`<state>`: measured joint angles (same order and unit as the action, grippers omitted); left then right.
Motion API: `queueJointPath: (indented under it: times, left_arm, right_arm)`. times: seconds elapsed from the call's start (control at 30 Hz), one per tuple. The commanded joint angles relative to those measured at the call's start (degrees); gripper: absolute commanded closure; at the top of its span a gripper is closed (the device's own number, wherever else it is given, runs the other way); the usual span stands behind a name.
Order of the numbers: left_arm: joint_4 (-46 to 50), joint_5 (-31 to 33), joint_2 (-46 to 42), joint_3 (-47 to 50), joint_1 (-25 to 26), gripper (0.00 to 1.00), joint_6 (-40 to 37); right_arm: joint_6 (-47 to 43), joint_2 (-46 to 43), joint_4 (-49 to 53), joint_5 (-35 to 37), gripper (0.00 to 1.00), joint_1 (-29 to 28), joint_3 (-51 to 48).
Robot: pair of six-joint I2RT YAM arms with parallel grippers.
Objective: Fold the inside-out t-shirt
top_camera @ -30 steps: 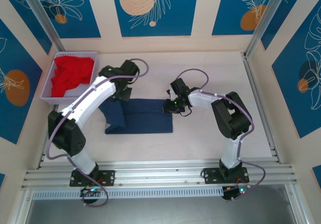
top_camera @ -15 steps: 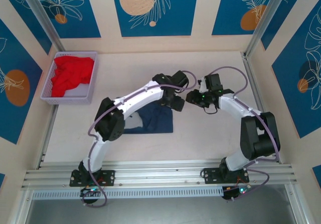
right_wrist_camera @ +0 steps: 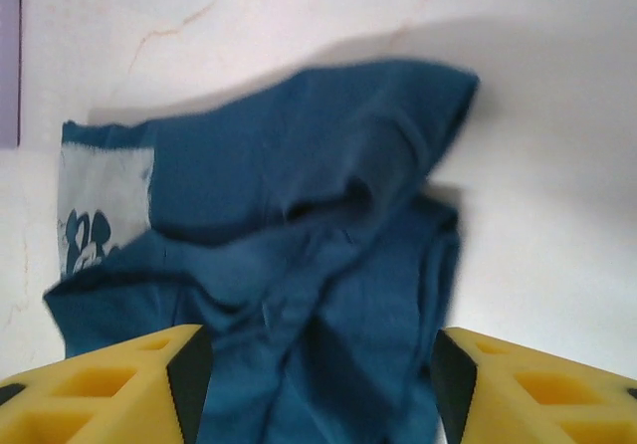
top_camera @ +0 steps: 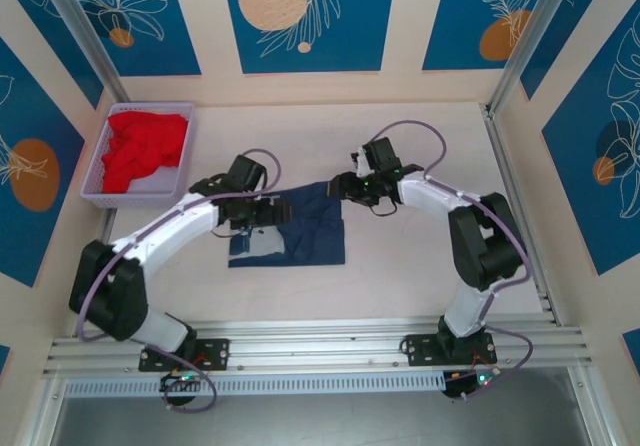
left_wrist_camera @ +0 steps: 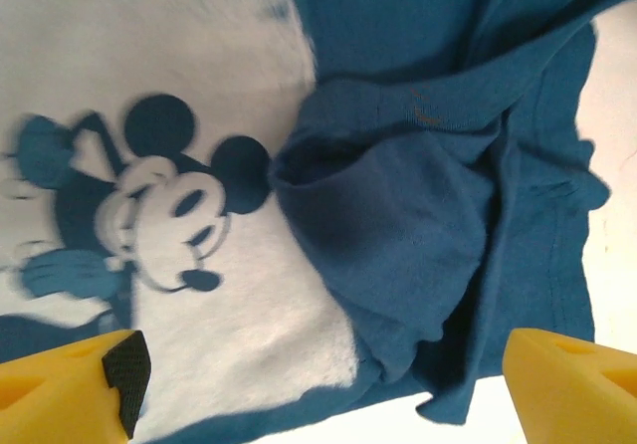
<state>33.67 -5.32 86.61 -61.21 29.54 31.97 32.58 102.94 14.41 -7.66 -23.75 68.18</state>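
Both claws have just let go. My left gripper (left_wrist_camera: 318, 369) stands spread wide over the mouse print (left_wrist_camera: 149, 215). My right gripper (right_wrist_camera: 314, 374) is parted too, pinching nothing, above the shirt's edge farthest from the basket (top_camera: 135, 199). A second ago the inside-out t-shirt (top_camera: 300, 234) lay as a long strip; now it is a shorter, rumpled packet off the basket's near right corner. I judge one fold has landed, though loosely, so smoothing likely comes next.
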Motion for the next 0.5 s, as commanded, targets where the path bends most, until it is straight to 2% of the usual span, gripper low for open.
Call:
queueJointPath:
  times: [0.0, 0.1, 0.27, 0.37, 0.47]
  left_arm:
    - [-7.7, -6.5, 4.6, -0.5, 0.3, 0.08, 0.8]
    - [-10.8, -8.8, 7.8, -1.3, 0.9, 0.09, 0.6]
    - [-16.4, -12.4, 9.4, -2.2, 5.0, 0.11, 0.4]
    - [-19.3, -14.0, 10.0, -2.5, 9.2, 0.13, 0.2]
    - [-21.4, -15.1, 10.3, -2.6, 14.1, 0.15, -0.2]
  right_arm:
    - [3.2, 5.8, 2.0, 1.6, 0.37, 0.0, 5.2]
    - [3.7, 10.2, 2.6, 1.9, 0.4, -0.1, 8.5]
    - [3.1, 12.9, 3.7, 1.9, 0.53, 1.0, 11.4]
    - [2.0, 13.8, 4.9, 1.8, 0.63, 2.1, 12.8]
    - [0.4, 14.8, 7.1, 1.0, 0.68, 3.6, 14.4]
